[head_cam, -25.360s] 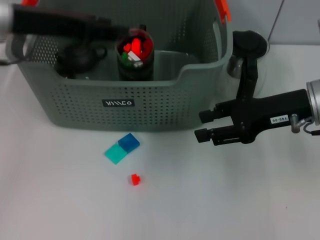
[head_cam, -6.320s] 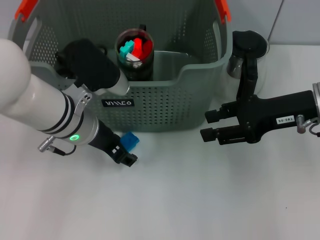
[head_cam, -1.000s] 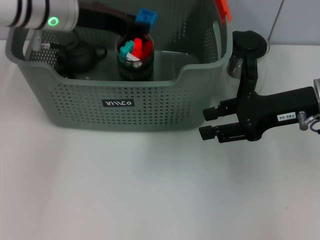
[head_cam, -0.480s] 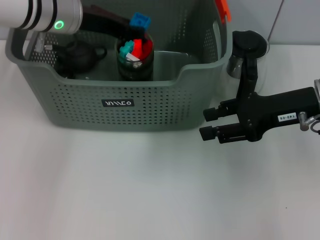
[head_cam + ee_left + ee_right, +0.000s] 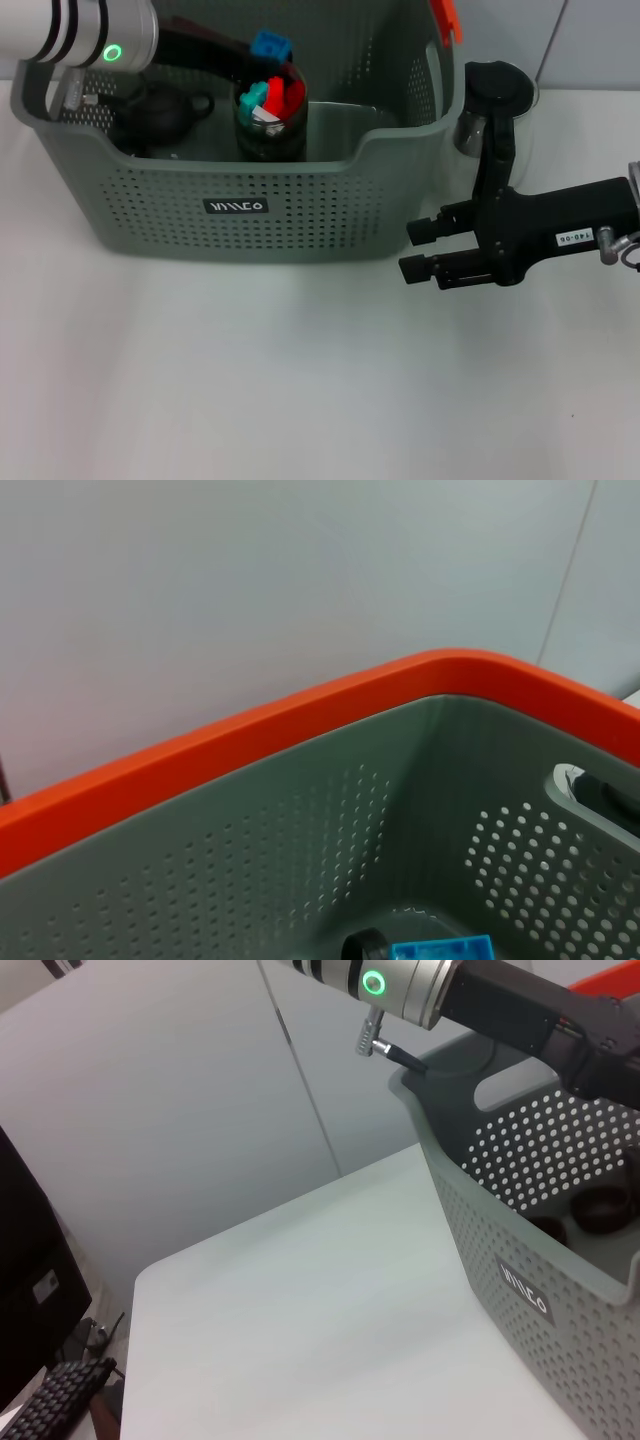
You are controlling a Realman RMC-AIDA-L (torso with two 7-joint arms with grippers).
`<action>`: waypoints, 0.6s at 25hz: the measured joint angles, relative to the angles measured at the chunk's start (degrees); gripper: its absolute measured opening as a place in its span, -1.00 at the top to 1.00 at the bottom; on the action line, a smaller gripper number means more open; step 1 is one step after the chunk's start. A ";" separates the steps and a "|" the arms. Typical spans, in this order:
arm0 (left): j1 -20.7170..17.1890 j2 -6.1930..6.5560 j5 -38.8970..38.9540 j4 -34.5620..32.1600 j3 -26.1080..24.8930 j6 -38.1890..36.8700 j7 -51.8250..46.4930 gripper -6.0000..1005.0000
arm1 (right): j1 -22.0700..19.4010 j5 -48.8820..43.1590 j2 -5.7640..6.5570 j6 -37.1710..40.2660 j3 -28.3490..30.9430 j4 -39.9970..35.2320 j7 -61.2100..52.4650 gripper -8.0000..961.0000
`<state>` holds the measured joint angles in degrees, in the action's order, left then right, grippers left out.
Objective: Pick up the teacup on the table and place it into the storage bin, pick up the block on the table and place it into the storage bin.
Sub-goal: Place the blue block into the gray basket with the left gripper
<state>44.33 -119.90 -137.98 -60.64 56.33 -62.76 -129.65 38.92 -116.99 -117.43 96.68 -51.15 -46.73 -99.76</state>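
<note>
The grey perforated storage bin (image 5: 330, 215) stands at the back of the white table. Inside it stands a dark teacup (image 5: 270, 135) filled with red and teal blocks. My left gripper (image 5: 262, 52) reaches in over the bin's left rim and is shut on a blue block (image 5: 271, 45), held just above the cup. The blue block also shows in the left wrist view (image 5: 440, 948), below the bin's orange rim (image 5: 300, 715). My right gripper (image 5: 412, 248) is open and empty, parked beside the bin's right front corner.
A black teapot (image 5: 160, 112) sits in the bin left of the cup. A glass vessel with a black lid (image 5: 495, 95) stands behind the right arm. The right wrist view shows the bin's wall (image 5: 540, 1260) and bare white table (image 5: 320, 1300).
My left gripper has carried the blue block a little left and down, closer to the cup's mouth. The right arm has not moved.
</note>
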 joint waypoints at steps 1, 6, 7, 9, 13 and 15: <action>0.00 0.00 0.00 0.00 0.02 0.00 -0.08 0.18 | -0.02 0.00 0.00 0.04 0.00 0.00 0.00 -0.28; 0.12 -0.01 -0.08 0.00 0.00 -0.16 -0.83 0.15 | -0.10 0.00 0.00 0.29 0.00 -0.02 0.00 -0.27; 0.13 -0.02 -0.09 0.00 -0.02 -0.20 -0.83 0.14 | -0.15 0.00 0.01 0.31 0.00 -0.03 0.00 -0.27; 0.13 -0.03 -0.10 -0.02 -0.13 -0.22 -1.06 0.13 | -0.23 0.00 0.01 0.37 0.00 -0.03 0.00 -0.27; 0.04 -0.05 -0.05 -0.21 -0.20 -0.33 -1.52 0.10 | -0.27 0.00 0.00 0.37 0.00 0.09 0.00 -0.27; 0.00 -0.07 0.02 -0.29 -0.20 -0.58 -1.64 0.08 | -0.27 0.00 0.00 0.37 0.00 0.03 0.00 -0.27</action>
<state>44.33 -119.96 -137.96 -60.93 56.13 -63.34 -131.29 38.66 -116.98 -117.43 97.06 -51.15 -46.70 -99.76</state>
